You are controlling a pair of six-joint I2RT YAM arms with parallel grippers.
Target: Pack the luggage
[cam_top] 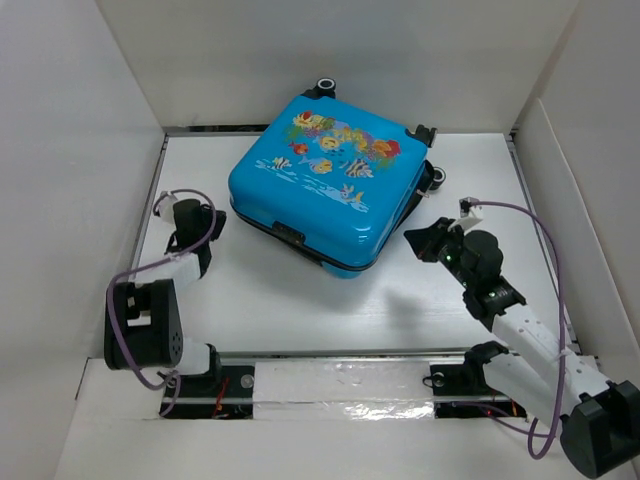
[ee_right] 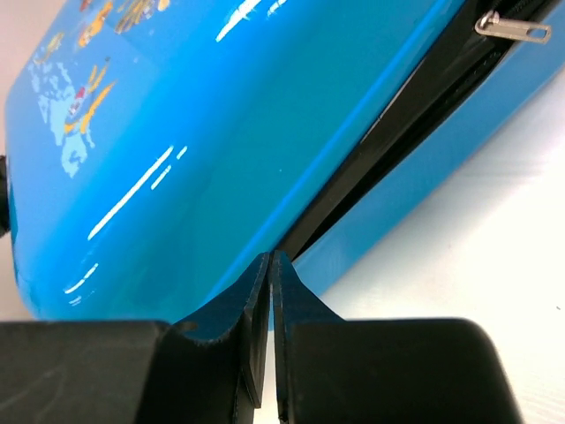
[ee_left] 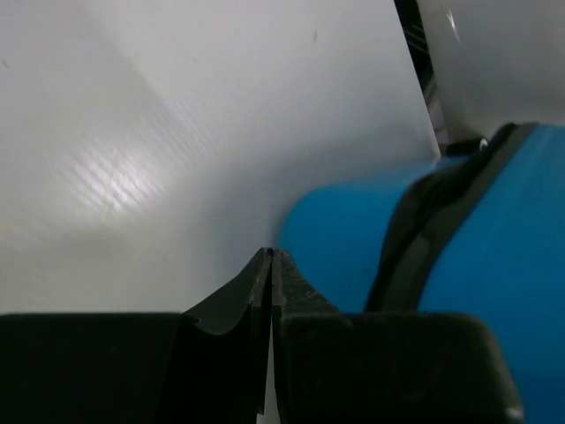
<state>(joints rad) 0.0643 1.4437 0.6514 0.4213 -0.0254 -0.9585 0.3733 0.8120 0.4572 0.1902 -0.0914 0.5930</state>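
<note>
Okay, the luggage (cam_top: 325, 185) lies flat on the desk (cam_top: 280, 300), centre to far side, printed lid up and lowered onto the lower shell, with its wheels (cam_top: 325, 86) on the far edges. The left end effector (ee_left: 270, 261) sits low just beside the case's left near corner; its fingers are pressed together and hold nothing. The right end effector (ee_right: 270, 261) is just beside the near right edge, fingers likewise together and empty, tips aimed at the dark seam between the shells. In the right wrist view that seam shows a gap, and the zipper pull (ee_right: 512, 26) hangs further along it, so we judge the case unzipped. We cannot see whether anything is packed inside. We take the step to be closing up. Next, the right end effector would need to part its fingers, reach along the seam and pinch the pull, while the left braces the shell against sliding.
</note>
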